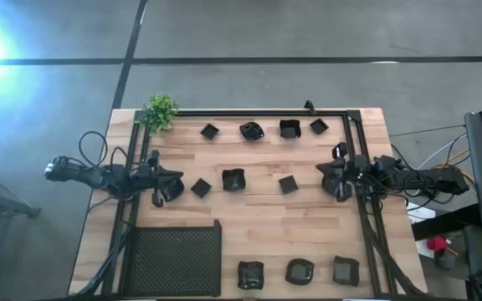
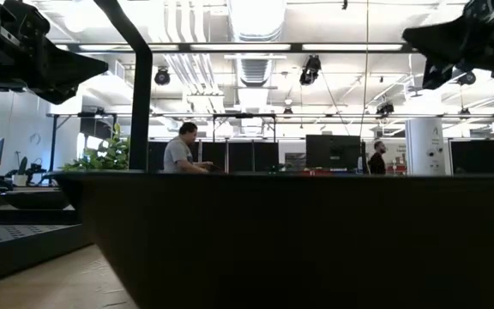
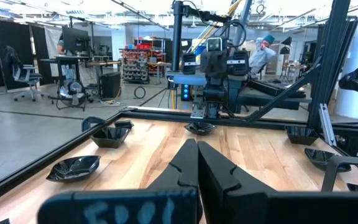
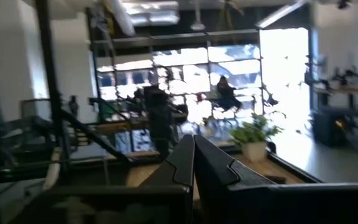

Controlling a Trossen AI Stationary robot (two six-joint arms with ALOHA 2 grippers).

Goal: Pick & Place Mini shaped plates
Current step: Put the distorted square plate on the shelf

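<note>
Left pincer [image 1: 159,186]: closed, empty, a plate [image 1: 201,187] just beside it
Right pincer [image 1: 339,180]: closed, empty, nearest plate [image 1: 288,184] apart
Other plates: spread over tabletop [image 1: 258,213]

Glossy dark mini plates [image 1: 233,179] lie apart in three rows across the tabletop [image 1: 258,209]: far, middle, near.

Robotics lab in an open-plan industrial hall. Butcher-block table [image 1: 258,209] bolted inside a black metal frame [image 1: 249,112], standing on a polished concrete floor [image 1: 308,33]. Beyond the table: exposed white ceiling ducts [image 2: 256,39], strip lights, monitors [image 2: 333,152] on desks, office chair [image 3: 22,74], tool cart [image 3: 138,62]. People seated at workstations behind the table [image 2: 180,152].
</note>
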